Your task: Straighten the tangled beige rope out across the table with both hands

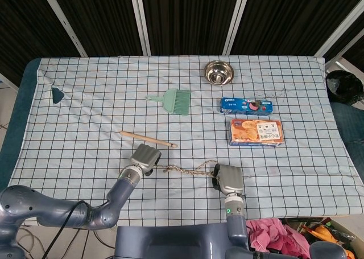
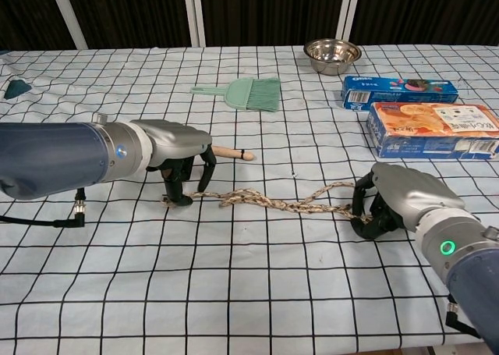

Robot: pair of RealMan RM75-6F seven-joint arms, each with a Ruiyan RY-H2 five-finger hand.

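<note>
Beige rope (image 1: 183, 169) stretches between left hand (image 1: 144, 158) and right hand (image 1: 228, 179).

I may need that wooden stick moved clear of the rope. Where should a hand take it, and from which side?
Judging by its pose, grip the wooden stick mid-shaft from above: it lies flat and thin on the tablecloth, with the left hand just in front of it.

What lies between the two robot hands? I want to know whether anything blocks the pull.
Only the beige rope lies between the left robot hand and the right robot hand, on bare checked cloth, clearest in the chest view.
</note>
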